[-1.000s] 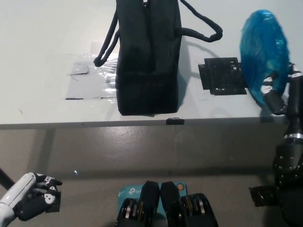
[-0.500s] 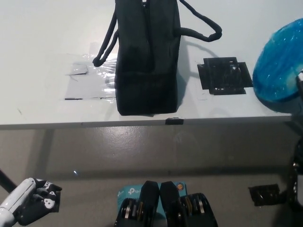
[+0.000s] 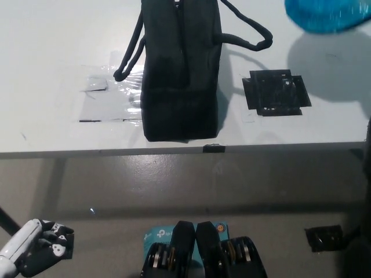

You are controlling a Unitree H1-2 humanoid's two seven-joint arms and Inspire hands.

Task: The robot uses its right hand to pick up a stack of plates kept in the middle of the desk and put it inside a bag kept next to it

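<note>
The stack of plates [image 3: 330, 14], a blue bundle with a glossy, wrapped look, shows at the top right corner of the head view, cut by the frame and casting a broad shadow on the bench [image 3: 52, 52] below it, so it is judged to be lifted clear of the surface. The right hand itself is out of view; only a dark strip of the arm runs along the right edge, so whether its fingers are closed on the plates cannot be told, though the raised plates suggest they are carried. Below the plates lies a black taped square [image 3: 276, 92] on the bench, bare. To its left stands the black bag [image 3: 181, 69], upright near the bench's front edge, its handles [image 3: 246, 32] fallen to either side and its top seam appearing nearly shut. Left of the bag lies a patch of clear tape [image 3: 110, 101]. The white left hand [image 3: 37, 249] rests low at the lower left, fingers loosely curled, holding nothing.

To do the carry well, the plates should travel high enough to clear the near handle, arrive above the bag's mouth, and go in edge-first, since the opening looks narrow and may need nudging apart.
</note>
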